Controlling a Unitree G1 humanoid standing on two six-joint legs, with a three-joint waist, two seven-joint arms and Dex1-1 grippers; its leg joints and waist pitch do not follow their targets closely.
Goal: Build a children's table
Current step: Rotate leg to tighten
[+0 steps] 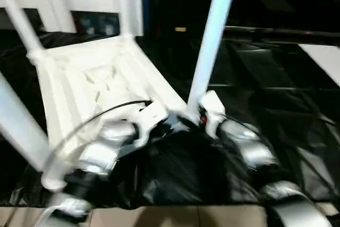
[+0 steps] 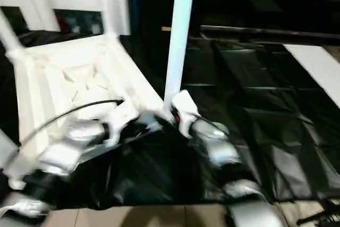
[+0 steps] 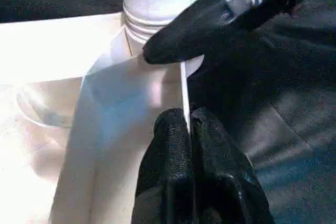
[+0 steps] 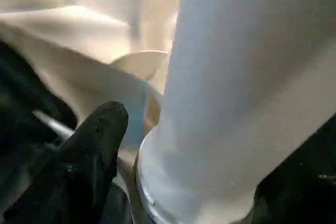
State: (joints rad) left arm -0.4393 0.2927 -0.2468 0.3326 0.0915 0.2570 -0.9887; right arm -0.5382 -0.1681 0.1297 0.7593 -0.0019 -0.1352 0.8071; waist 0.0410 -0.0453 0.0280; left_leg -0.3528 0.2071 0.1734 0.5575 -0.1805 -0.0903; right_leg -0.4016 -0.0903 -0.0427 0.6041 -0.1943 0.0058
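Left gripper (image 3: 190, 129) pinches tabletop rim (image 3: 185, 85); right gripper (image 1: 204, 116) open around leg (image 1: 210, 38); black sheeting (image 1: 276, 94) underneath, white cabinet (image 1: 64, 3) behind.

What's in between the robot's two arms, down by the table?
Crumpled black sheeting lies between the silver forearms, below the white table top, in the left eye view.
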